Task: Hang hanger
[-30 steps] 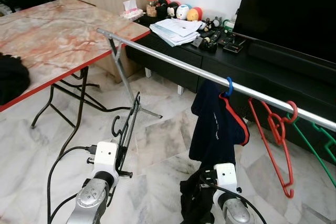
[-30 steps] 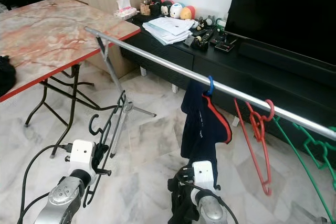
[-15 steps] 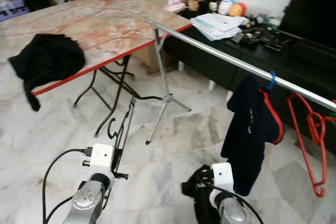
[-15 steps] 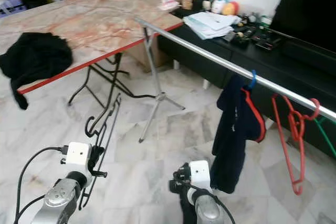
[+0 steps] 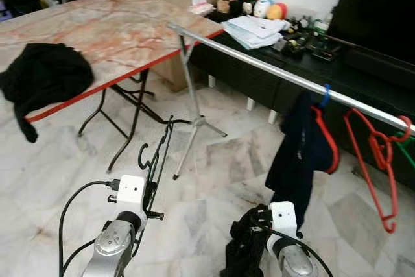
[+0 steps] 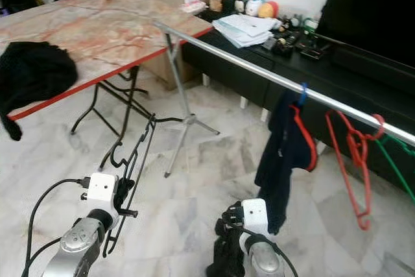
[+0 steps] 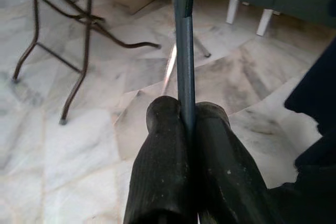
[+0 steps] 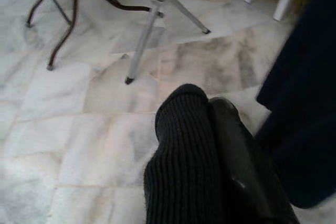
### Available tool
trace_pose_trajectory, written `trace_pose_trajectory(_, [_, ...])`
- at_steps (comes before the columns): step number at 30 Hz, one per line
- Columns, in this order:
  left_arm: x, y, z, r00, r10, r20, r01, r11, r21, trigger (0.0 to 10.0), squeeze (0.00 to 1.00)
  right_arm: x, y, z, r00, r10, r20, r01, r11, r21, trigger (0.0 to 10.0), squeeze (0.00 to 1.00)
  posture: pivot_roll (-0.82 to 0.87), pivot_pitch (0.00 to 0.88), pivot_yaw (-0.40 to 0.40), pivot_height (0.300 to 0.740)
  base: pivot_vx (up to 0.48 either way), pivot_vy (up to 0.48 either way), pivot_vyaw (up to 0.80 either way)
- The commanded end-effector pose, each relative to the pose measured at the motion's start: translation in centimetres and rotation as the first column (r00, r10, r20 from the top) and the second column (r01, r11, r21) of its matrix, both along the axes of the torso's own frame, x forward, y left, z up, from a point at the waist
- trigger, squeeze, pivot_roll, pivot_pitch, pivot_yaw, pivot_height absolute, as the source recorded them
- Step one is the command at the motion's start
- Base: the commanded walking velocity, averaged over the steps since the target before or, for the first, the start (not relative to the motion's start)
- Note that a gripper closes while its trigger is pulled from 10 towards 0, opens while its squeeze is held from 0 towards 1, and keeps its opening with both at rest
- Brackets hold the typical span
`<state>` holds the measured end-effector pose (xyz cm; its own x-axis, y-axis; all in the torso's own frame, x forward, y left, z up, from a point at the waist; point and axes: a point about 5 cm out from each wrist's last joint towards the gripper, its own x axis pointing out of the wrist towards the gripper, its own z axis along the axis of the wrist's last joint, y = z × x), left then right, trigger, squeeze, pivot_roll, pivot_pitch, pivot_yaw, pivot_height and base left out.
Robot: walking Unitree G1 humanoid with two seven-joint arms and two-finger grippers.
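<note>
Marble floor (image 5: 214, 167) below our rail (image 5: 279, 76). Left gripper (image 7: 188, 124), jaws clamped on black hanger (image 5: 155, 160); right gripper (image 8: 210, 129), jaws pinching dark knit garment (image 8: 181, 171).

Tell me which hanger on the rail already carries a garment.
The blue-hooked hanger nearest the rail's stand end: a dark navy garment hangs from it. The red hanger beside it hangs bare.

Light: bright, even, indoor daylight.
Shadows: soft, faint.
Glare: mild sheen on floor (image 5: 214, 160).
Focus: head views sharp; wrist foregrounds fairly sharp.
</note>
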<state>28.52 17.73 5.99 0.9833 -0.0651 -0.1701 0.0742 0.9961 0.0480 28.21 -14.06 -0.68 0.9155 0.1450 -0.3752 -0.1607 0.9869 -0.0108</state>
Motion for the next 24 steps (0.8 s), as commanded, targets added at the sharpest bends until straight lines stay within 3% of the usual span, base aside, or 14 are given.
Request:
trace_pose_trajectory(1, [-0.03,0.01,-0.07,1.0,0.002,-0.007,-0.002,1.0,-0.011,10.0,0.0,-0.34,-0.01,-0.38,1.0,-0.004,-0.022,0.004,1.0,0.009,10.0,0.0,0.05,0.082,0.054,0.74,0.0,0.48,0.0])
trace_pose_trajectory(16, [0.0,-0.05,-0.1,1.0,-0.002,-0.011,0.002,1.0,-0.011,10.0,0.0,-0.5,0.13,-0.64,0.999,0.008,-0.046,-0.008,1.0,-0.001,10.0,0.0,0.05,0.074,0.054,0.74,0.0,0.48,-0.05])
trace_pose_trajectory(24, [0.05,-0.02,-0.1,1.0,0.0,-0.013,0.0,1.0,-0.013,10.0,0.0,-0.51,0.07,-0.69,0.999,0.004,-0.051,-0.004,1.0,-0.005,10.0,0.0,0.05,0.08,0.056,0.74,0.0,0.48,-0.8])
